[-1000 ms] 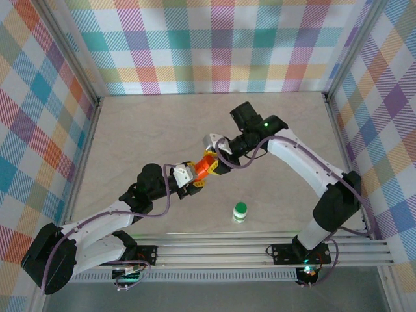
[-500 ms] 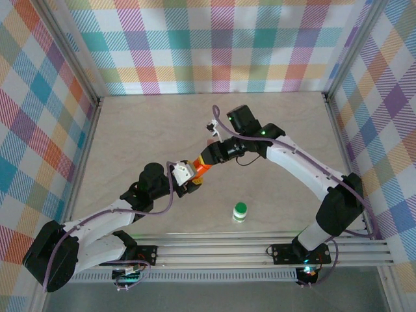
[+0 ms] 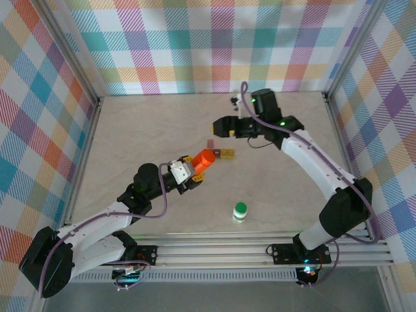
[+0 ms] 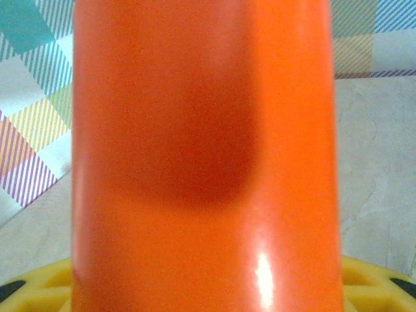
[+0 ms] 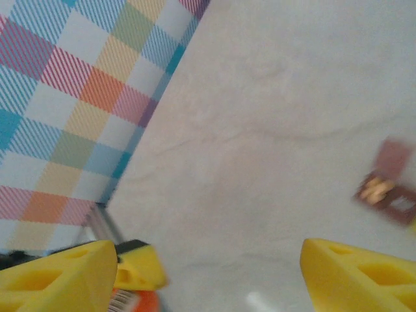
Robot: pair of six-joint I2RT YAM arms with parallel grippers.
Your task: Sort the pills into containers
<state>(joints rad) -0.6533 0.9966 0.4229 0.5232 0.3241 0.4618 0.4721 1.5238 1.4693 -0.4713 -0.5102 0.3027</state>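
The left gripper [image 3: 194, 173] is being held clamped on the orange bottle [image 3: 207, 160] near the middle of the table [image 3: 143, 130]. The right gripper [image 3: 222, 125] is being held with jaws apart and empty at one o'clock from the bottle. Pills [image 3: 227, 154] are lying at two o'clock.

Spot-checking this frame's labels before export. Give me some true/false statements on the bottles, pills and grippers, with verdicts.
1. The left gripper holds the orange bottle. True.
2. The right gripper is shut on a pill. False: its jaws stand open with nothing between them.
3. The green-capped bottle stands upright on the table, apart from both arms. True.
4. The orange bottle stands upright on the table. False: it is tilted in the left gripper's grip.
5. All pills are inside the green-capped bottle. False: several loose pills lie on the table just beyond the orange bottle.
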